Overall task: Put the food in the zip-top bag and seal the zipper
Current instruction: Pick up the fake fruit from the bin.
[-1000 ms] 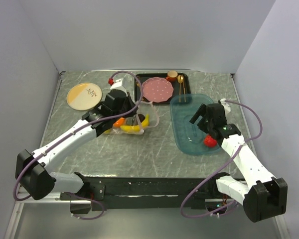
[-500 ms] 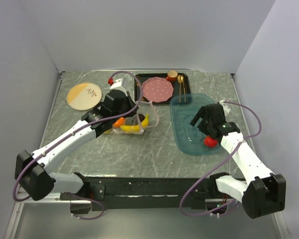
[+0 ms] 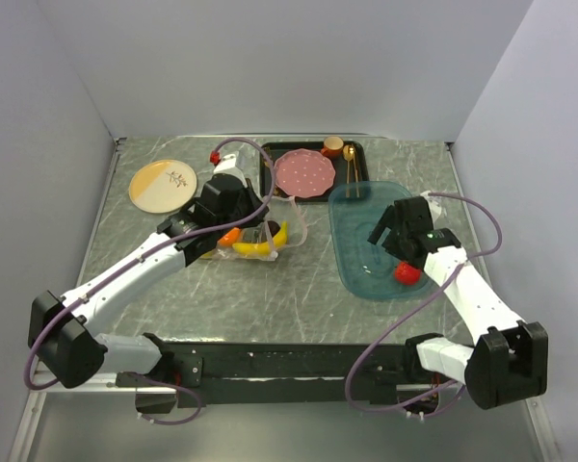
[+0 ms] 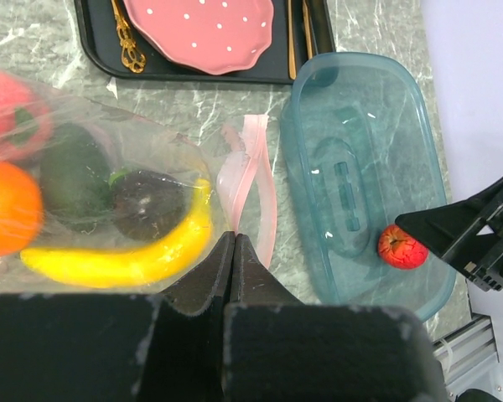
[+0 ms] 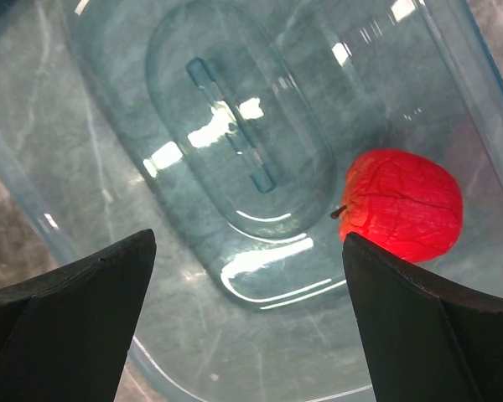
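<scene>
Over blue tray [image 5: 109, 126], right jaws wide, empty, above red fruit [image 5: 402, 205]; left jaws pinched on zipper [image 4: 256, 146].

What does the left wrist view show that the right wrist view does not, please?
Only the left wrist view: the zip-top bag holding the banana and orange, its pink zipper, the pink dotted plate, and the left tool shut on the bag's mouth. Only the right wrist view: the red fruit's small stem, and the right tool standing open. Both: the blue tray with the red fruit in it.
</scene>
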`<state>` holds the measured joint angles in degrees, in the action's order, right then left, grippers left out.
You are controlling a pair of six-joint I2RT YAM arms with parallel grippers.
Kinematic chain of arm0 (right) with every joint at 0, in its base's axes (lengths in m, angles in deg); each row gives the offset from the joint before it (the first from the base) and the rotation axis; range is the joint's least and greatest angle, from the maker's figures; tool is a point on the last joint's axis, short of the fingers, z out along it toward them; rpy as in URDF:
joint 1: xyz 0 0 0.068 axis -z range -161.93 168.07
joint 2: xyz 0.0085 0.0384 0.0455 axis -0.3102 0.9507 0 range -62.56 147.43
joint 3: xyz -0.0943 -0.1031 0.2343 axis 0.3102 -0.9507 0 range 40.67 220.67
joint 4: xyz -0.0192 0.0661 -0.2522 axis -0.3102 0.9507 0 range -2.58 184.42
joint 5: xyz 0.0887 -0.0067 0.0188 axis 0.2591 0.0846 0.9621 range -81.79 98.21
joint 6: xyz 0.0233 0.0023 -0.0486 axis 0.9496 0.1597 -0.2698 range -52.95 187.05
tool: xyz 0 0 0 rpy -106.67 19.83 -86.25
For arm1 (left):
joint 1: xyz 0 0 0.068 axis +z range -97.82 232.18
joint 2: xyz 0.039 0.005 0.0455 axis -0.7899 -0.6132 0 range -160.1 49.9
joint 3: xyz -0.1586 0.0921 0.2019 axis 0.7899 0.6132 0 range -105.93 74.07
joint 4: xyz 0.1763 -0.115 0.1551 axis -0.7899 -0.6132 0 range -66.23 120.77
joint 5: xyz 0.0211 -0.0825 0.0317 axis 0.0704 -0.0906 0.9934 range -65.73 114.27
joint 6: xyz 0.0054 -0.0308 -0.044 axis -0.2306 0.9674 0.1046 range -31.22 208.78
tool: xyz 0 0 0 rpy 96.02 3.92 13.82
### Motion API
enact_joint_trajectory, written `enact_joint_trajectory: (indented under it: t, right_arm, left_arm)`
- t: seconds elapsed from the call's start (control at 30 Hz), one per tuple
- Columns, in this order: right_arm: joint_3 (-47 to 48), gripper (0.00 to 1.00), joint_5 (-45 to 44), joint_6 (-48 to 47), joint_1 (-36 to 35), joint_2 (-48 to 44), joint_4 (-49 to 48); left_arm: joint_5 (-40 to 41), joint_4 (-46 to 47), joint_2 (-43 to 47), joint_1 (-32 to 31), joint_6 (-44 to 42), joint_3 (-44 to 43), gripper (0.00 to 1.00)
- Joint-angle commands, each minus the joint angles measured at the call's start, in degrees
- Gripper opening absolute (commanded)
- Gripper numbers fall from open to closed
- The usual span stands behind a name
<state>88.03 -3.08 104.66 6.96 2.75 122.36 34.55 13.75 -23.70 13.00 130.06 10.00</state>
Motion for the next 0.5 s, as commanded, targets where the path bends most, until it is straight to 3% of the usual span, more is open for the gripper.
enact_joint_trajectory:
  t: [0.0,0.2,0.47]
  right_arm:
    - [1.69,1.0,0.3,-2.89,0.65,0.69,1.45]
    - [-0.42,1.0,-0.4,-2.8,0.83,2.0,1.1]
    - [1.96,1.0,-12.35,-0.95,0.92,-1.23,5.58]
  left_arm:
    - [-0.79,3.04,1.44,0.16,0.56,-0.53,0.01]
    - [-0.62,1.72,0.57,0.16,0.38,-1.05,0.01]
    - [-0.09,1.9,1.27,0.16,0.47,-0.26,0.01]
